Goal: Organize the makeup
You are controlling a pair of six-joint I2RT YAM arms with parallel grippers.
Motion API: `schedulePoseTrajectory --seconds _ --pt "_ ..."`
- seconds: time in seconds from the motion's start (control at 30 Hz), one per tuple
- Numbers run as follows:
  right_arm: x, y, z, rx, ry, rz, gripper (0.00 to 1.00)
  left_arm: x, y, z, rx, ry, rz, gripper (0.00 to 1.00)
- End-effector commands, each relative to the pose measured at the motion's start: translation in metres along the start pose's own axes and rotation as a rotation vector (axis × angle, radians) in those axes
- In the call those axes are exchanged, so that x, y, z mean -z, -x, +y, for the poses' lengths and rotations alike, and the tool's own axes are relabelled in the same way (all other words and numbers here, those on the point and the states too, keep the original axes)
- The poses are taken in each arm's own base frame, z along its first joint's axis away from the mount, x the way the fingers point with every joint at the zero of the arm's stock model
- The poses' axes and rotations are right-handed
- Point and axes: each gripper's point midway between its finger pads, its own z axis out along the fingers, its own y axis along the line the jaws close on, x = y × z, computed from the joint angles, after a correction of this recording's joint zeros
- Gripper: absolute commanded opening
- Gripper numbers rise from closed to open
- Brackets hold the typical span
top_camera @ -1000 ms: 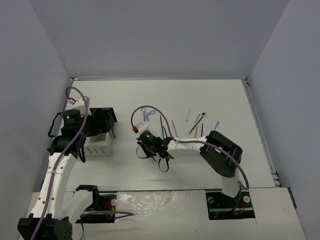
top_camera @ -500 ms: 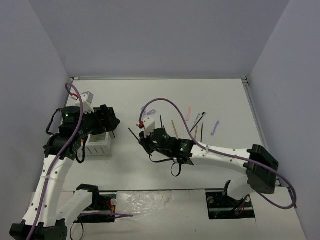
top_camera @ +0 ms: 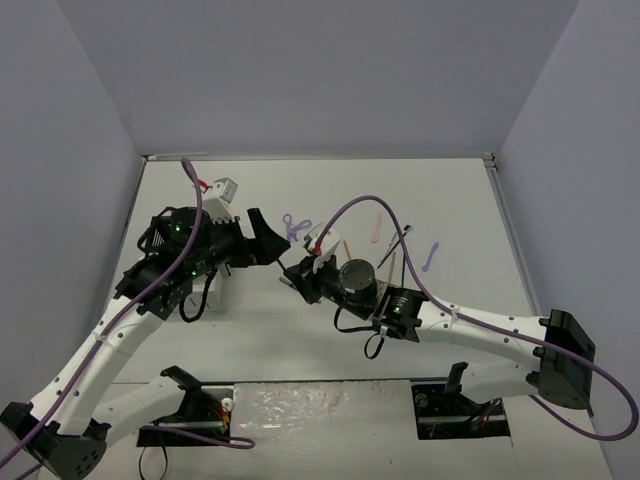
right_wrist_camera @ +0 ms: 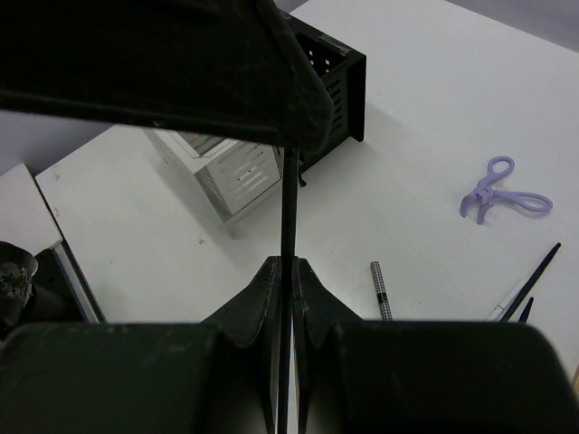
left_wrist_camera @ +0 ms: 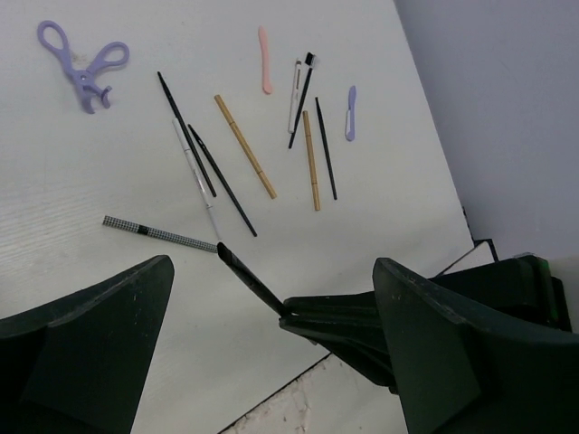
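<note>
My right gripper [right_wrist_camera: 285,264] is shut on a thin black pencil [right_wrist_camera: 289,203] that sticks out ahead of the fingers. In the left wrist view the same pencil [left_wrist_camera: 251,278] points up-left from the right gripper's tips, between my left fingers. My left gripper [left_wrist_camera: 271,298] is open and holds nothing; its jaws stand wide on either side of the pencil without touching it. In the top view the left gripper [top_camera: 266,244] is just left of the right gripper [top_camera: 298,281]. More makeup lies on the table: a purple scissor-like tool [left_wrist_camera: 81,68], tan sticks [left_wrist_camera: 244,145], black pencils [left_wrist_camera: 222,181], a checkered stick [left_wrist_camera: 158,233].
The black-and-white organizer box [right_wrist_camera: 271,117] stands behind the left gripper, mostly under the left arm in the top view [top_camera: 210,296]. A pink tool [left_wrist_camera: 265,59], a lilac tool [left_wrist_camera: 351,113] and a white-handled brush [left_wrist_camera: 297,90] lie at the far side of the spread. The table's near edge [left_wrist_camera: 298,375] runs below the grippers.
My left arm has swung right, off the organizer, and its open gripper now straddles the pencil. My right arm has stretched out, still holding the pencil at table centre.
</note>
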Motion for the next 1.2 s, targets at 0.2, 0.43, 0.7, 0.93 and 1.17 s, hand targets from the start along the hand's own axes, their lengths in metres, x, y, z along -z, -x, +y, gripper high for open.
schedulePoseTrajectory --seconds 0.2,0.43,0.7,0.93,1.17 --pt "0.017 0.058 0.006 -0.034 0.028 -0.215 0.0 -0.019 0.024 -0.035 0.003 -0.026 -0.094 0.4" --pt "0.018 0.06 0.003 -0.035 0.013 -0.235 0.0 -0.024 0.026 -0.044 0.02 -0.052 -0.097 0.0" --pt "0.021 0.058 -0.005 -0.02 -0.028 -0.217 0.65 -0.016 0.047 -0.028 -0.058 0.064 -0.164 0.0" --pt "0.03 0.04 -0.039 -0.016 -0.165 -0.14 0.95 0.019 0.116 0.054 -0.175 0.433 -0.352 0.0" --pt "0.033 0.012 -0.06 -0.032 -0.226 -0.063 0.96 0.057 0.185 0.173 -0.126 0.747 -0.545 0.0"
